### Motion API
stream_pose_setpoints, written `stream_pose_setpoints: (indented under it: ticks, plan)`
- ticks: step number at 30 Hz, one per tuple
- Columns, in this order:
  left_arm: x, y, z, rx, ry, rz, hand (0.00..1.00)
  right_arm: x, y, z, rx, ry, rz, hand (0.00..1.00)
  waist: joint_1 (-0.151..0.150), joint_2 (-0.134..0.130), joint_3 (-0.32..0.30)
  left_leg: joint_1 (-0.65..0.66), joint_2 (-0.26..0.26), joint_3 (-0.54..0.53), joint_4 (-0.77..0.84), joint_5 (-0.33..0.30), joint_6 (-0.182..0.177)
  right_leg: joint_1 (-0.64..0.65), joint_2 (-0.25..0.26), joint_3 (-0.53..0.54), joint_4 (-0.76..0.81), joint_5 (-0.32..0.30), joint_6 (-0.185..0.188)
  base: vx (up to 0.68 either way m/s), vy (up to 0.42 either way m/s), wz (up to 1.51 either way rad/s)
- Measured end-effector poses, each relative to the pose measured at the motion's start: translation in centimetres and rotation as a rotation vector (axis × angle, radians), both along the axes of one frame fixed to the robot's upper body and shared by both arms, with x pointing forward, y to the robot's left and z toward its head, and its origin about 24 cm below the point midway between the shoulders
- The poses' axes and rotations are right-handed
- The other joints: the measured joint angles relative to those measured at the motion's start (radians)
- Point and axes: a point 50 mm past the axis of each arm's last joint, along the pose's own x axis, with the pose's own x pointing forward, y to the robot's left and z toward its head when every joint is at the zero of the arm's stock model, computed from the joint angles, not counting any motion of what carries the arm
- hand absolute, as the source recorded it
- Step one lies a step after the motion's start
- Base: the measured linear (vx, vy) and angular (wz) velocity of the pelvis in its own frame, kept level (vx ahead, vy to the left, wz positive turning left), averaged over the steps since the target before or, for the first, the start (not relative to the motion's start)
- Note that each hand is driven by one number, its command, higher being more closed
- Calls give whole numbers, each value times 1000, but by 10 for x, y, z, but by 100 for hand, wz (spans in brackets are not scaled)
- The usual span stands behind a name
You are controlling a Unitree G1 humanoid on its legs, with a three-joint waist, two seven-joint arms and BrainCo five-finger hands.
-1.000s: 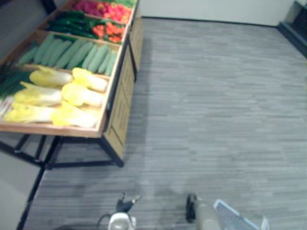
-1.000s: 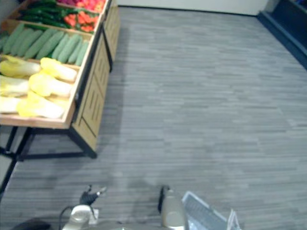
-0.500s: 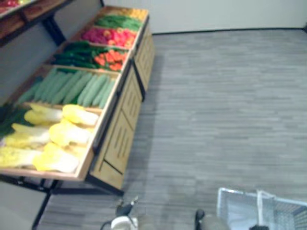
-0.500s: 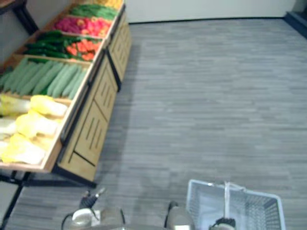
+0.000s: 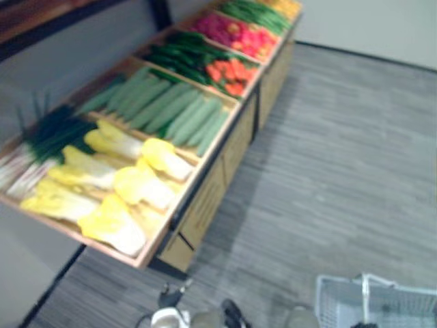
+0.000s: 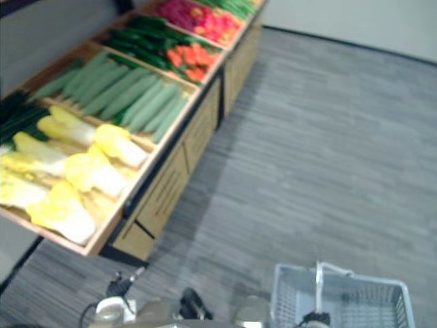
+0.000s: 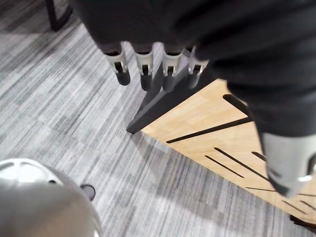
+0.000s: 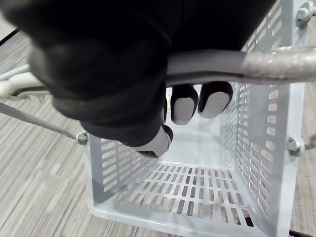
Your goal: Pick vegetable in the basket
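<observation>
Right wrist view: the right hand (image 8: 123,84) is clamped on the grey metal handle (image 8: 256,64) of a pale perforated plastic basket (image 8: 256,143), its dark-tipped fingers (image 8: 185,106) curled under the bar and the basket hanging below the palm with its slotted bottom in plain sight. In the left wrist view the left hand (image 7: 163,24) hangs free, its fingers (image 7: 144,66) straight in a row and its thumb (image 7: 289,158) well apart from them, holding nothing, above the grey striped floor (image 7: 59,113) and just beside the pale wooden side panel (image 7: 212,118) and black metal leg (image 7: 158,101) of a produce stand (image 5: 208,201). From the head camera the basket sits low on the robot's right, over the floor and apart from the stand, which runs away along the robot's left. The vegetables lie in the stand's slanted wooden compartments: yellow cabbages (image 5: 140,184) in the nearest, with green onions (image 5: 48,133) next to them on the far left; then long pale green vegetables (image 5: 171,109) laid side by side; then dark green vegetables (image 5: 177,58) beside an orange-red pile (image 5: 229,72); then a pink-red pile (image 5: 232,33), and more greens (image 5: 256,12) at the far end. What kind the farther piles are cannot be told.
</observation>
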Motion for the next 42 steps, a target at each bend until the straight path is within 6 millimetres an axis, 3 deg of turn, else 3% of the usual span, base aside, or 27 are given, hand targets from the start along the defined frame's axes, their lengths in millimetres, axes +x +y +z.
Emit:
stream_pose_setpoints:
  ticks: [2,3,6,8,10,11,12,13,14,15,17,18,19,21,24,28,30,33,36,38,42]
  plan:
    - [-1,1,0,9,3,3,0,-13,1,-2,6,29,-14,100,-3,3,-1,40,-17,-150,-40,16,-12,-63,14,-2,-11,-30,-50,450,-120,195]
    - [-2,2,0,11,3,3,0,-15,0,-2,7,33,-22,100,-2,3,-1,48,-19,-191,-42,21,-16,-68,14,-1,-45,-45,-47,433,-203,198]
    - [-8,8,0,28,12,8,0,-24,1,-4,18,56,-45,100,-2,7,-3,69,-19,-375,-61,39,-51,-81,49,98,-378,-70,-59,322,-274,185]
    - [-7,8,1,30,9,6,0,-24,3,-6,40,53,-75,100,1,-3,-9,51,-4,-530,-66,45,-105,-84,106,340,-647,-62,-59,242,-425,186]
    - [-10,11,0,37,18,6,0,-24,4,-6,52,43,-104,100,2,-4,-8,48,19,-612,-63,32,-144,-81,126,454,-727,-61,-58,200,-553,142]
    - [-18,17,-1,49,41,14,0,-25,6,-7,66,42,-112,100,4,-13,-10,43,39,-662,-47,10,-182,-79,138,495,-762,-61,-58,167,-628,135]
    - [-25,24,-1,63,57,30,0,-27,12,-9,83,45,-121,100,4,-45,-21,36,47,-693,-25,-14,-214,-82,137,498,-748,-31,-22,150,-672,125]
    - [-29,24,-3,56,72,54,0,-28,15,-10,97,46,-131,100,5,-34,-18,38,84,-726,-17,-23,-239,-95,171,459,-672,-21,-20,163,-632,106]
    - [-34,14,-6,22,79,83,0,-28,13,-9,88,40,-143,100,6,4,-31,34,142,-717,-13,-7,-248,-117,210,407,-613,-63,-60,217,-663,95]
    - [-36,10,-7,7,82,95,0,-24,11,-8,84,24,-139,100,7,25,-24,27,171,-689,-9,19,-242,-114,227,374,-591,-83,-82,167,-497,85]
    - [-35,9,-7,-4,75,118,0,-20,10,-7,81,6,-144,100,-1,35,-26,-10,205,-580,12,110,-231,-100,226,300,-573,-103,-115,128,-421,95]
    - [-35,9,-7,-6,73,122,0,-24,9,-7,80,9,-159,100,-2,36,-24,-19,229,-452,56,128,-214,-69,222,264,-584,-107,-134,117,-355,89]
    - [-34,8,-7,-8,73,123,0,-26,8,-7,79,12,-166,100,0,37,-23,-16,236,-386,82,126,-217,-55,224,250,-591,-109,-138,69,-284,70]
    - [-32,7,-7,-9,69,116,0,-20,9,-7,87,-6,-185,100,2,37,-24,-16,200,-246,144,65,-244,-37,224,219,-608,-122,-153,34,-188,39]
    - [-31,5,-7,-7,71,94,0,-18,11,-7,97,-16,-196,100,0,38,-23,21,162,-214,27,47,-241,-40,232,204,-626,-107,-151,48,-41,15]
    - [-23,9,-5,10,61,36,0,-25,20,-10,122,-2,-209,100,-8,16,-18,110,109,-206,-169,122,-229,-18,223,200,-661,-91,-145,87,34,3]
    - [-10,14,0,29,36,9,0,-24,28,-12,142,0,-211,100,-27,2,-8,108,105,-212,-184,133,-229,-21,220,200,-657,-83,-131,98,21,13]
    - [18,20,12,62,-47,-28,0,-29,36,-14,164,16,-216,100,-30,-10,14,125,121,-211,-186,134,-230,-6,212,174,-652,-68,-132,55,5,6]
    - [51,30,40,123,-224,-30,0,-31,34,-14,156,24,-212,100,-30,-4,18,140,129,-200,-186,134,-231,17,212,135,-675,-49,-141,23,-5,-7]
    - [68,42,64,184,-363,21,0,-30,28,-13,135,21,-195,100,-24,10,11,138,130,-184,-188,134,-231,56,224,127,-786,-11,-137,-4,15,-18]
    - [73,68,95,275,-512,185,0,-27,18,-10,106,6,-182,100,-23,32,6,139,131,-148,-186,140,-226,110,242,156,-945,86,-132,-41,41,-30]
